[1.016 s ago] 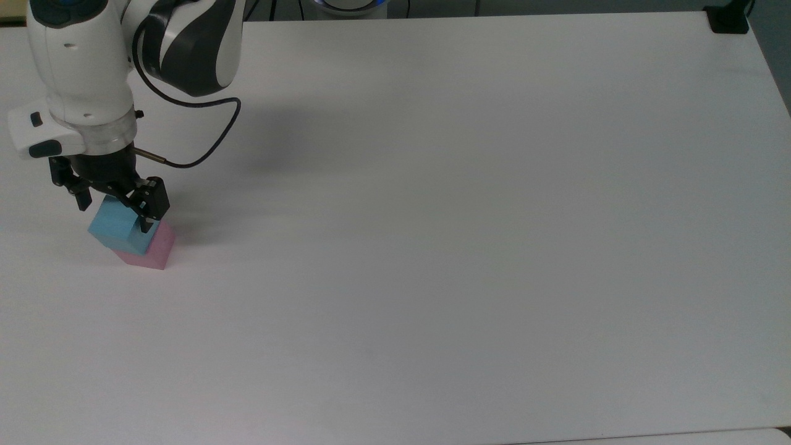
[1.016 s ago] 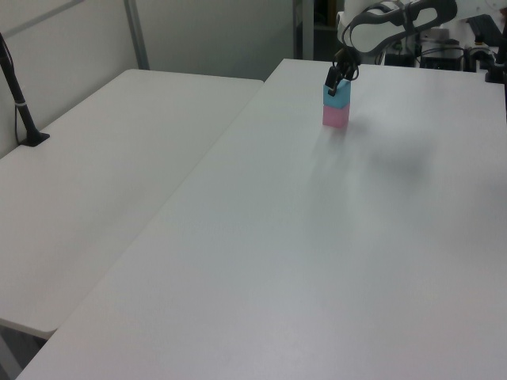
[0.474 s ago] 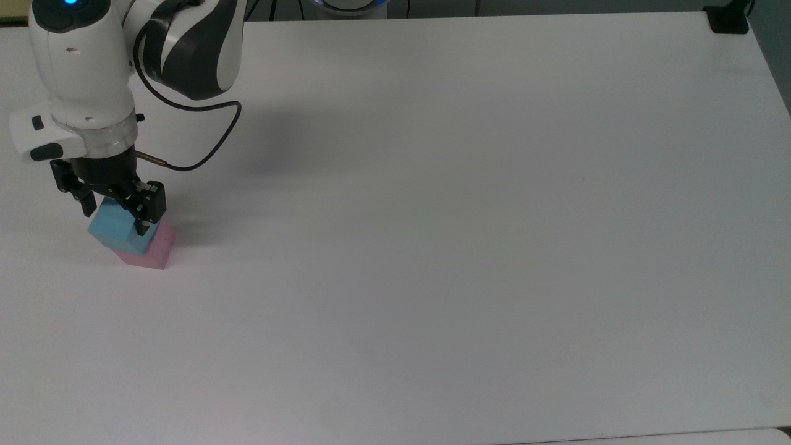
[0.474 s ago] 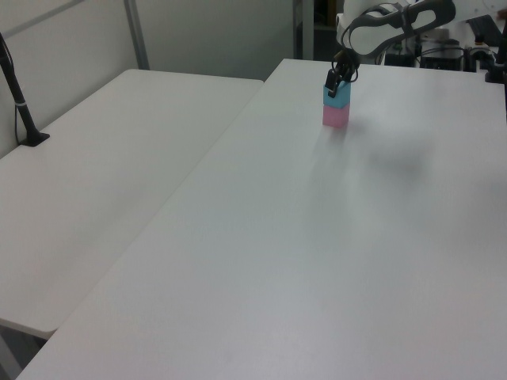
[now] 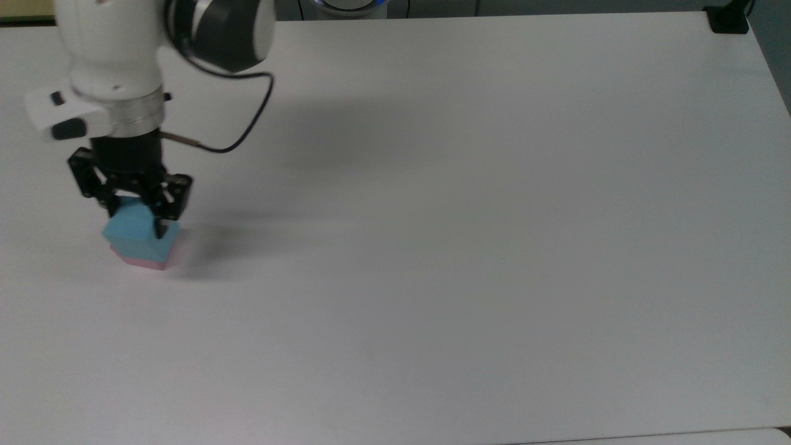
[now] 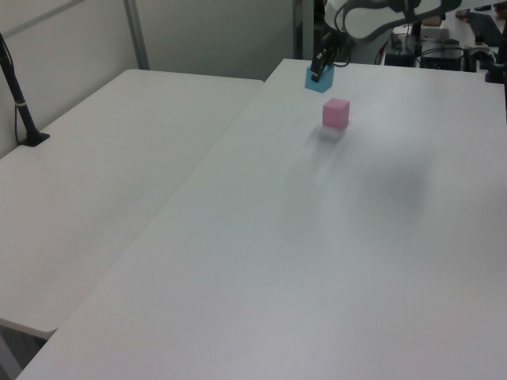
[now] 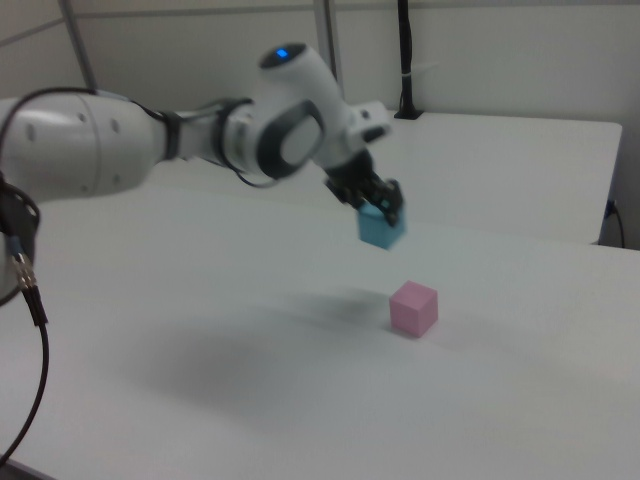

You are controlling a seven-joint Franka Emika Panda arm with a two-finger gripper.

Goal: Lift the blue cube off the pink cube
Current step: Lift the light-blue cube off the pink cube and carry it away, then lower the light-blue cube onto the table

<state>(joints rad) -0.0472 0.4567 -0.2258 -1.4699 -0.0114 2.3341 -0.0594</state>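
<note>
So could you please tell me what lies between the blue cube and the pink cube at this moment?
Nothing. The right view shows open air between the blue cube, held up in the claw, and the pink cube on the white table.

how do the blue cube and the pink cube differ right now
Colour: the blue cube is light sky blue, the pink cube pale pink.
Support: the blue cube hangs in the air, held by the gripper; the pink cube rests on the white table with nothing on it.
Pose: in the right view the blue cube looks slightly tilted, while the pink cube sits flat.
Shared: both are plain matte cubes of about the same size.
</note>
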